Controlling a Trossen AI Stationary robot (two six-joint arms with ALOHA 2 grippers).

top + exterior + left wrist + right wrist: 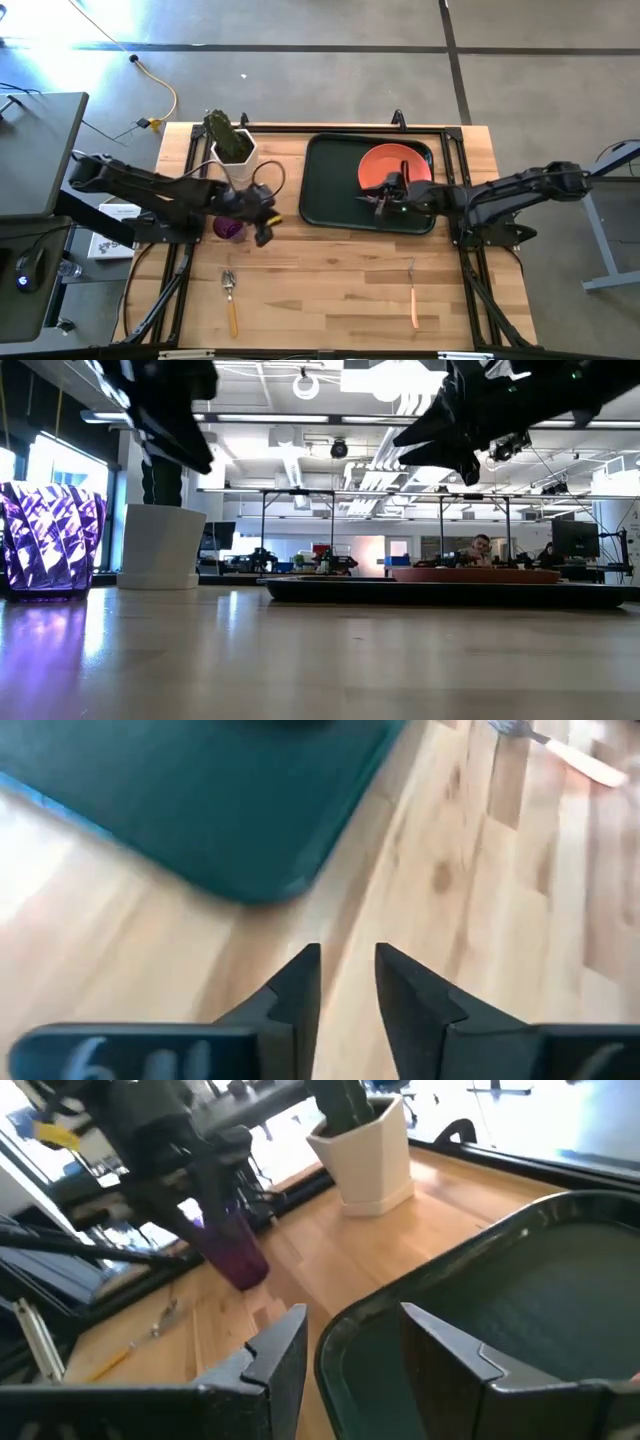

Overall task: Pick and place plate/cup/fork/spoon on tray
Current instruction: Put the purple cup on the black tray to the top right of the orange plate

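Note:
The orange-red plate [395,165] lies on the dark green tray [335,185], at the tray's far right. The purple cup [230,229] stands upright on the table left of the tray; it also shows in the right wrist view [235,1255]. My left gripper [266,230] hovers just right of the cup, its fingers a little apart and empty [347,982]. My right gripper [383,197] is open and empty above the tray, at the plate's near edge. The spoon [231,298] and the fork [413,297] lie on the table near the front edge.
A white pot with a green cactus [233,146] stands at the far edge, behind the cup. Bare wood lies between the spoon and the fork. The tray's left half [330,170] holds nothing. Black frame rails run along the table's left and right sides.

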